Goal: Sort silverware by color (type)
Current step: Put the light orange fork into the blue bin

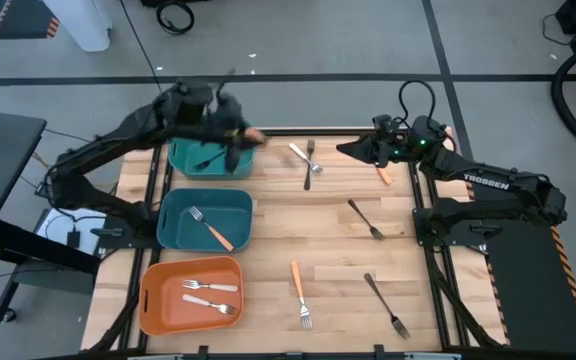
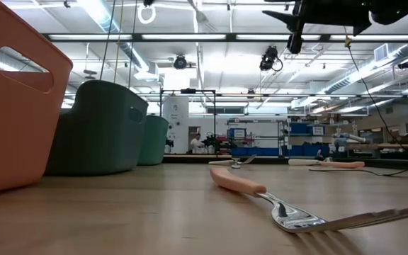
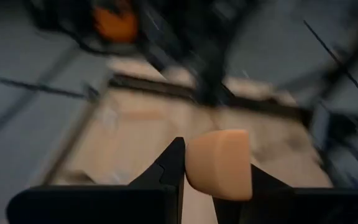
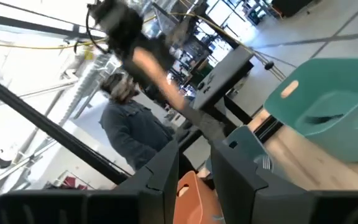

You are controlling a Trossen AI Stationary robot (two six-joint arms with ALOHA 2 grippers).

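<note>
Nearest lies a fork (image 2: 289, 207), not sorted. Three bins (image 1: 205, 218) hold four pieces; six wait on the table (image 1: 328, 250). Left gripper (image 3: 213, 165) pinches an orange handle (image 3: 219, 163); right gripper (image 4: 194, 163) is empty, slightly apart.

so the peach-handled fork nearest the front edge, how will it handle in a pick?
The peach-handled fork lies flat, so it probably won't roll. It looks rigid. Its low profile on the table may make it skid under the gripper.

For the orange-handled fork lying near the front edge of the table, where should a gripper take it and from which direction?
Probably mid-handle on the orange-handled fork, coming straight down. It lies flat on the table with nothing close beside it, handle pointing away from the front edge. Jaws should close across the handle's width; it looks thicker than the metal neck and tines.
</note>
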